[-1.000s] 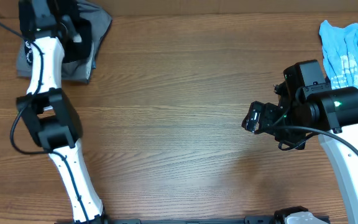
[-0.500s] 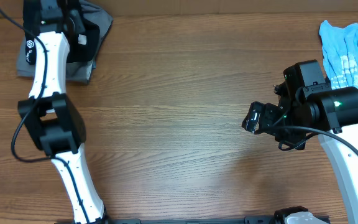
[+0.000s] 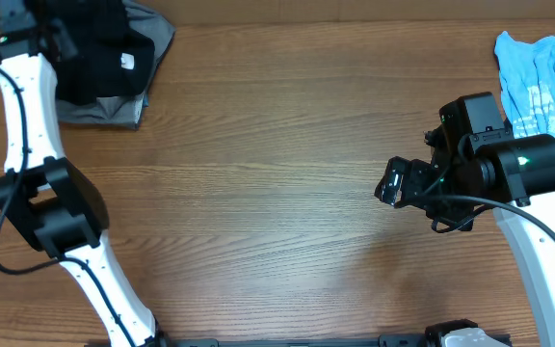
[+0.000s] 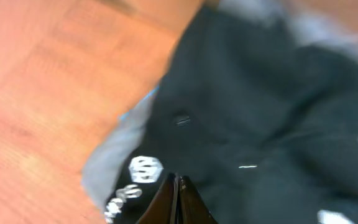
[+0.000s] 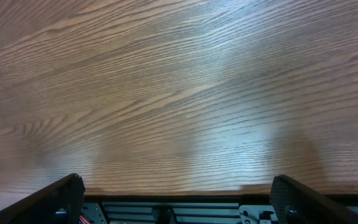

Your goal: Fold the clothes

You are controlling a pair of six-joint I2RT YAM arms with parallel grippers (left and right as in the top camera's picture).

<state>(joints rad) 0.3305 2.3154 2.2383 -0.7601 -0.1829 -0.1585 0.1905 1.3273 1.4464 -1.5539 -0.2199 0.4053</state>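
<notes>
The clothes, a black T-shirt, lie bunched at the table's far left corner on top of a grey garment, with a small white tag showing. The left wrist view is blurred. It shows the black T-shirt, its white round logo and my left gripper shut well above the fabric, with nothing between the fingers. My left arm stands just left of the pile. My right gripper hangs open over bare wood at the right, and the right gripper has nothing in it.
A light blue printed shirt lies crumpled at the far right corner. The wooden table stretches between the two arms. The grey garment sticks out from under the black fabric.
My left arm has swung left off the pile, uncovering the black T-shirt on the grey garment. The right arm has not moved.
</notes>
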